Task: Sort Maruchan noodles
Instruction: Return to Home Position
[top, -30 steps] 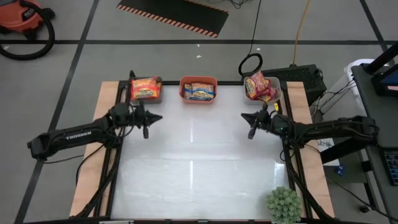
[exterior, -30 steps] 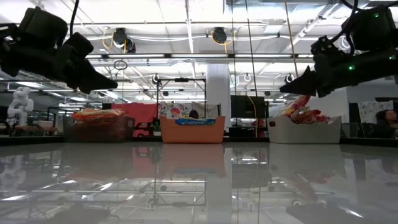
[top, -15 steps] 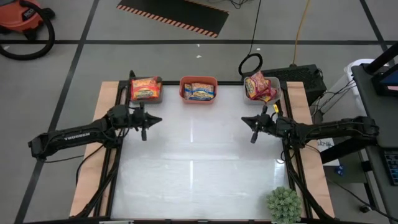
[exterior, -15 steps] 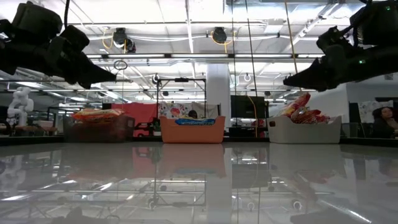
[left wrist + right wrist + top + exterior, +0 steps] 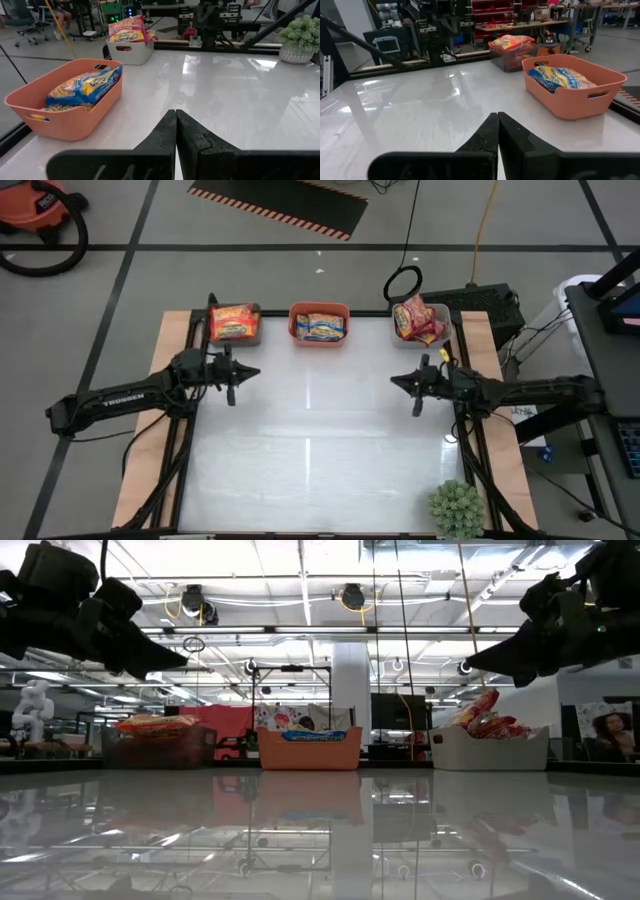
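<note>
Left end effector (image 5: 250,370), right end effector (image 5: 396,381) both closed, empty (fingers (image 5: 165,135) pressed together), above counter (image 5: 310,460); Maruchan noodles (image 5: 320,327) sorted: orange in black bin (image 5: 158,748); blue in orange bin (image 5: 310,754); red in gray bin (image 5: 490,753).

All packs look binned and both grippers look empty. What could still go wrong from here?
1. The red packs are heaped above the rim of the light gray bin, one tilted; a knock from the right gripper, shut and nearest to it, could tip one out.
2. The plant stands at the near right corner of the table, on the right gripper's side; a wide swing there might brush it.
The left gripper, shut, hangs over the table's left side.
</note>
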`<action>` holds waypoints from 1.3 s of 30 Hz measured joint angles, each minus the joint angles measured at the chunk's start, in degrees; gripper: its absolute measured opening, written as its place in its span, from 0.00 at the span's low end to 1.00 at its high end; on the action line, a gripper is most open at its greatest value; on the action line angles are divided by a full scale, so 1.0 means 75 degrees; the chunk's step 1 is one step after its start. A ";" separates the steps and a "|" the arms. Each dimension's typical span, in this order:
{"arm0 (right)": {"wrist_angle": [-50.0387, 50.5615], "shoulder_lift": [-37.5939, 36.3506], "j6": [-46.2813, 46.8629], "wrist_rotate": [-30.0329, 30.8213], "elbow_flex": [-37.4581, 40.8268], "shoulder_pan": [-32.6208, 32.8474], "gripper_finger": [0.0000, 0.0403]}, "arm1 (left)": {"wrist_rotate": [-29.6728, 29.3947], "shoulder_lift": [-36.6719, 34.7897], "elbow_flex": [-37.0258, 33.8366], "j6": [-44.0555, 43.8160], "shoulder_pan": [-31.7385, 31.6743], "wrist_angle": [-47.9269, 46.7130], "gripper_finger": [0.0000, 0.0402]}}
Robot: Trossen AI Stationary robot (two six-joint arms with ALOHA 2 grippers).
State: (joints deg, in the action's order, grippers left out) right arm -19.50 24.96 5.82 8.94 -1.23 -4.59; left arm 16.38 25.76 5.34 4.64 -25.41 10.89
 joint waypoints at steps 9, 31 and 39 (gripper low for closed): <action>0.0609 -0.1055 -0.0128 -0.0195 0.0003 0.0162 0.00 | -0.0009 0.0000 0.0000 -0.0033 -0.0068 0.0021 0.01; 0.1158 -0.2265 -0.0276 0.0419 0.0058 0.1824 0.00 | -0.0003 0.0000 0.0000 0.0143 -0.0073 0.0159 0.01; 0.1663 -0.2800 -0.0220 0.0483 0.0058 0.2058 0.00 | -0.0003 0.0000 0.0000 0.0158 -0.0073 0.0172 0.01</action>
State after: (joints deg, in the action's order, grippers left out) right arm -7.03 3.96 4.18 12.56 -0.80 10.84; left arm 16.36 25.76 5.34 5.82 -25.96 12.19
